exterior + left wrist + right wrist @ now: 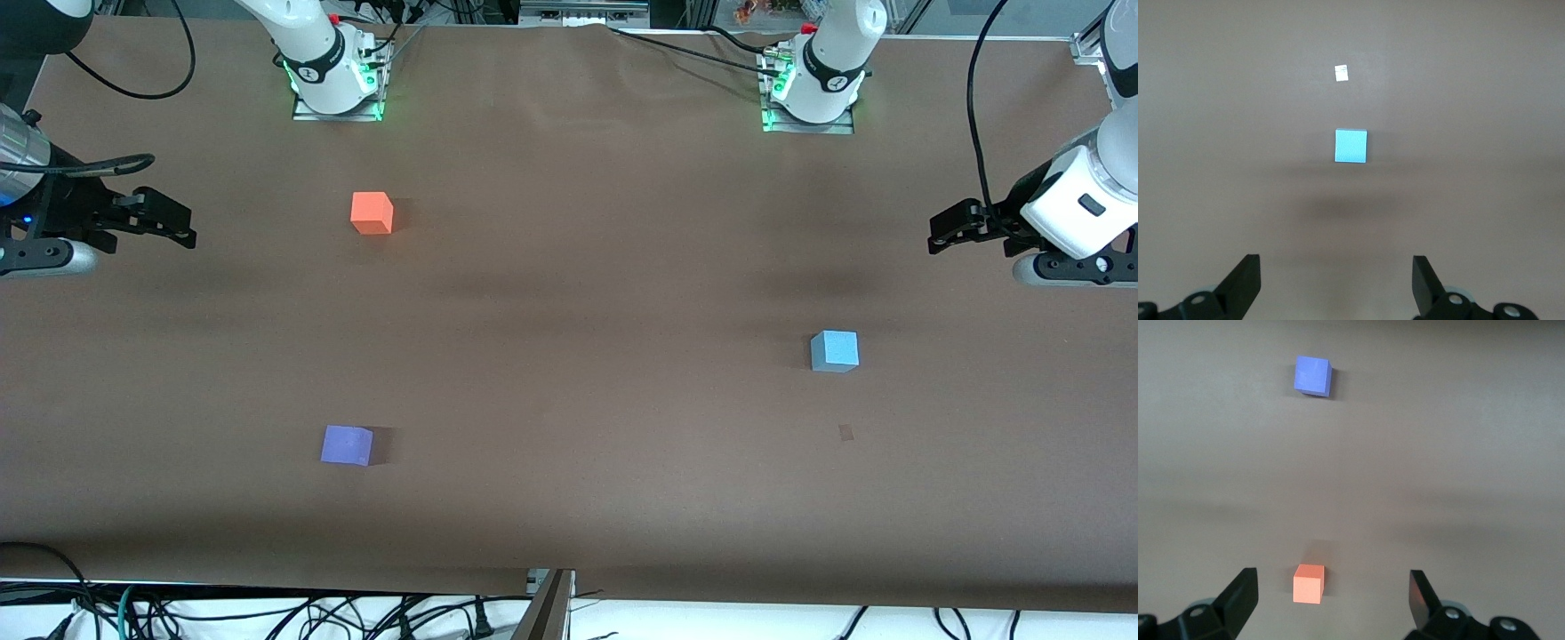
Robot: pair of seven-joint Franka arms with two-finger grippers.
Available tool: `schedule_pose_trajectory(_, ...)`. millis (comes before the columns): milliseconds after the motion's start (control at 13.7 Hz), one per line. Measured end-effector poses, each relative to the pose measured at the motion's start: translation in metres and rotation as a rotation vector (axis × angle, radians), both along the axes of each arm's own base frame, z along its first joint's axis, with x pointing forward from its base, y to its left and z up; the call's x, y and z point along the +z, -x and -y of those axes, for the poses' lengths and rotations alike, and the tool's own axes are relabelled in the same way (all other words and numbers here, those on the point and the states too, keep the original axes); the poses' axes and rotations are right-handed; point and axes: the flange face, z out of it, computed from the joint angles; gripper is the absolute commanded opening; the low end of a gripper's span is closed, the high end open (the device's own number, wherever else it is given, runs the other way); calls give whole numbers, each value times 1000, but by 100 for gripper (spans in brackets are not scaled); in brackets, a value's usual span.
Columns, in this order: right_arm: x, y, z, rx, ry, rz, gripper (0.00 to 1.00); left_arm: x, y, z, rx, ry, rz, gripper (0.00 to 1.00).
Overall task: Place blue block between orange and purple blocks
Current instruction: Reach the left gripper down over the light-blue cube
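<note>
The blue block sits on the brown table toward the left arm's end; it also shows in the left wrist view. The orange block lies toward the right arm's end, near the bases. The purple block lies nearer the front camera than the orange one, with a wide gap between them. Both show in the right wrist view: orange, purple. My left gripper is open and empty, up in the air at its end of the table. My right gripper is open and empty at its end.
A small tag lies on the table, nearer the front camera than the blue block. The two arm bases stand along the table's back edge. Cables hang below the front edge.
</note>
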Motion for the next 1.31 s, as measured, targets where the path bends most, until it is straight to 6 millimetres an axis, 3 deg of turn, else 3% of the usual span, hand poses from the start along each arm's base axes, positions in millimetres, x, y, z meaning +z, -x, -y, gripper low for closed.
schedule_pose_trajectory(438,0,0,0,0,-2,3,100,-3,-1,-1,2,0,-4,100)
schedule_pose_trajectory(584,0,-1,-1,1,-6,7,100,-19,-7,-3,2,-7,-34,100)
schedule_pose_trajectory(803,0,-1,-3,4,-8,9,100,-84,-28,-8,-3,-44,-133,100)
schedule_pose_trajectory(1096,0,-1,-3,3,-8,10,100,-144,-46,-8,-5,-34,-116,100)
schedule_pose_trajectory(1315,0,-2,-3,3,-8,11,100,-236,-51,-6,12,11,-72,100)
